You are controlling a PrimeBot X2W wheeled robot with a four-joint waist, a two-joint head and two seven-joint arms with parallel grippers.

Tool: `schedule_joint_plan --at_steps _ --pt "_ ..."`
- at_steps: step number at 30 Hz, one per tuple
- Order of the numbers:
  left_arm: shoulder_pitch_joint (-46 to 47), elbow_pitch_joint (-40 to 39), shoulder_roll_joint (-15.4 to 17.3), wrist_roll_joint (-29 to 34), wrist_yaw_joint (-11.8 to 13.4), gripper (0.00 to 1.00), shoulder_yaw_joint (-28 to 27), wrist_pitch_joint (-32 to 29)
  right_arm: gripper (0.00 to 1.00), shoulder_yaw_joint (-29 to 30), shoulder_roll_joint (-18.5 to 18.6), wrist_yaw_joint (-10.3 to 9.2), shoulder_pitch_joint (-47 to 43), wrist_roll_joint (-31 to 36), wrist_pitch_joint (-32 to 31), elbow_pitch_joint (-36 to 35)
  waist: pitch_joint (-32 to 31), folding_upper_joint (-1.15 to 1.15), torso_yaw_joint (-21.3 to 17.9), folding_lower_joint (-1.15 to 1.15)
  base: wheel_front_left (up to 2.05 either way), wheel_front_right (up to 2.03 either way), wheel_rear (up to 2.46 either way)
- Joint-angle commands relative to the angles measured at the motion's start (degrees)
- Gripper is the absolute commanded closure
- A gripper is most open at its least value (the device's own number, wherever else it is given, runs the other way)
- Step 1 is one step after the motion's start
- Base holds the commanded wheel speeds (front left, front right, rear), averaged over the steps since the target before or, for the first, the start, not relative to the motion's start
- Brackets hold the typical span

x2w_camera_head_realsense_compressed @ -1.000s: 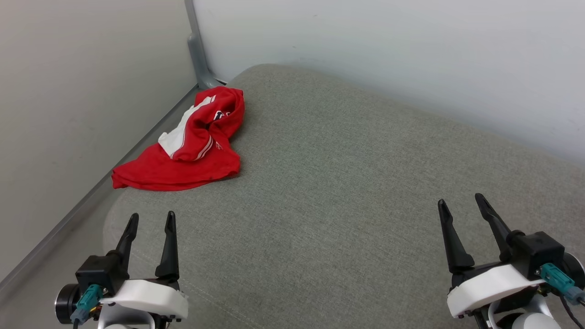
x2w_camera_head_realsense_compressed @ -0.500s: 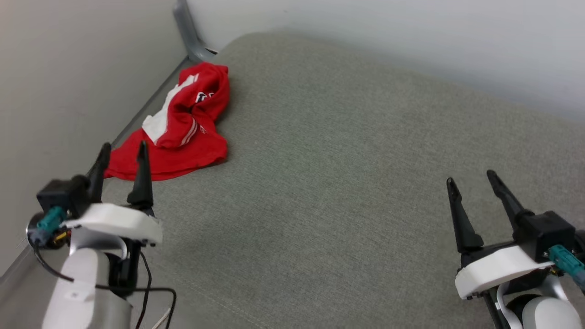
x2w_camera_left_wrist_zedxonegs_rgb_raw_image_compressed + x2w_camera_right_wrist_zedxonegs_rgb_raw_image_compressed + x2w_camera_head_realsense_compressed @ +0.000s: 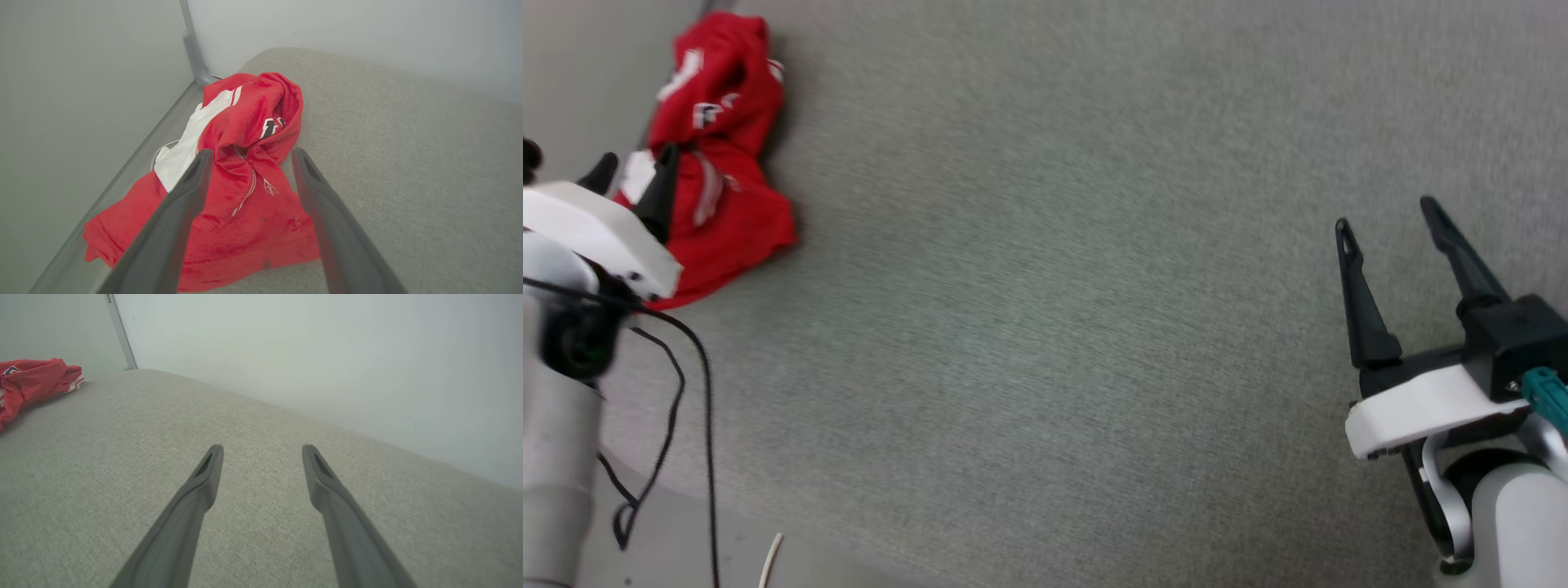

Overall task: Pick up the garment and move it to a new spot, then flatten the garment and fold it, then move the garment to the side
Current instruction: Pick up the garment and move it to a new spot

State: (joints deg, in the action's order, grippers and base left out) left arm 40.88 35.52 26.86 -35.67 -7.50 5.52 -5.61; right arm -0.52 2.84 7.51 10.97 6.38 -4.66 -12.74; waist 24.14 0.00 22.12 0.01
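a: where is the garment (image 3: 715, 155) recorded?

b: in the head view it is found at about ten o'clock, crumpled in a heap on the grey cushion (image 3: 1045, 310), at the cushion's edge beside the pale wall (image 3: 81, 81). red cloth is noted, with a white sleeve end (image 3: 184, 151), striped trim and a small printed mark.

a: how is the left gripper (image 3: 629, 167) reported?

b: it is seen at nine o'clock in the head view, its dark fingers spread apart with nothing clasped. in the left wrist view the left gripper (image 3: 249, 157) is framed over the heap's middle; contact with the cloth cannot be confirmed.

a: and the right gripper (image 3: 1388, 224)?

b: it is logged at about three o'clock in the head view, well apart from the garment, over bare cushion. in the right wrist view its prongs (image 3: 261, 449) are parted and empty, and the garment (image 3: 32, 386) is seen at ten o'clock.

a: anything else?

b: a black cable (image 3: 686, 384) is noted hanging from the left arm.
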Motion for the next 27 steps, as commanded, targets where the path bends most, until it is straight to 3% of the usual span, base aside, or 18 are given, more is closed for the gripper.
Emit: schedule_joint_plan --at_steps 1,6,11,17,18,19,20,23,27 --pt "1.92 1.02 1.65 -2.14 0.03 0.0 0.99 -2.2 0.0 -0.33 0.24 -0.04 1.5 0.47 -0.21 -0.68 5.88 0.0 -3.38 -0.01 0.0 0.0 0.0" --pt "6.57 4.75 6.44 -10.71 0.04 0.0 2.57 -9.84 0.0 -1.01 0.66 -0.04 3.89 1.49 -1.14 -1.99 10.95 0.0 -4.91 -0.01 0.0 0.0 0.0" --pt "8.61 8.24 9.11 -16.75 0.04 0.0 2.92 -14.88 0.0 -1.46 0.89 -0.04 5.73 2.11 -1.82 -2.97 14.7 0.0 -6.09 -0.01 0.0 0.0 0.0" --pt "8.62 14.33 8.86 -21.86 0.07 0.0 4.43 -23.1 0.0 -1.49 0.99 -0.04 6.42 2.24 -2.48 -3.08 16.54 0.0 -6.73 -0.01 0.0 0.0 0.0" --pt "8.5 15.17 8.63 -22.43 0.07 0.26 4.64 -23.85 0.0 -1.5 0.99 -0.04 6.39 2.25 -2.48 -3.0 16.57 0.0 -6.81 -0.01 0.0 0.0 0.0" --pt "8.57 15.62 8.6 -22.58 0.08 0.91 5.02 -23.91 0.0 -1.51 0.97 -0.04 6.48 2.25 -2.58 -2.97 16.53 0.0 -6.89 -0.01 0.0 0.0 0.0" --pt "8.67 15.76 8.29 -23.04 0.07 1.0 5.3 -23.56 0.0 -1.45 0.93 -0.04 6.59 2.23 -2.65 -2.91 16.37 0.0 -6.92 -0.01 0.0 0.0 0.0" --pt "8.76 14.95 8.37 -22.72 -0.05 1.0 6.21 -20.03 0.0 -1.2 0.77 -0.04 6.63 2.12 -2.59 -2.91 15.49 0.0 -6.87 -0.01 0.0 0.0 0.0" --pt "9.2 14.68 10.11 -21.26 -0.05 1.0 6.94 -10.61 0.0 -1.31 0.51 -0.04 6.33 1.63 -1.57 -2.27 13.0 0.0 -6.91 -0.01 0.0 0.0 0.0"
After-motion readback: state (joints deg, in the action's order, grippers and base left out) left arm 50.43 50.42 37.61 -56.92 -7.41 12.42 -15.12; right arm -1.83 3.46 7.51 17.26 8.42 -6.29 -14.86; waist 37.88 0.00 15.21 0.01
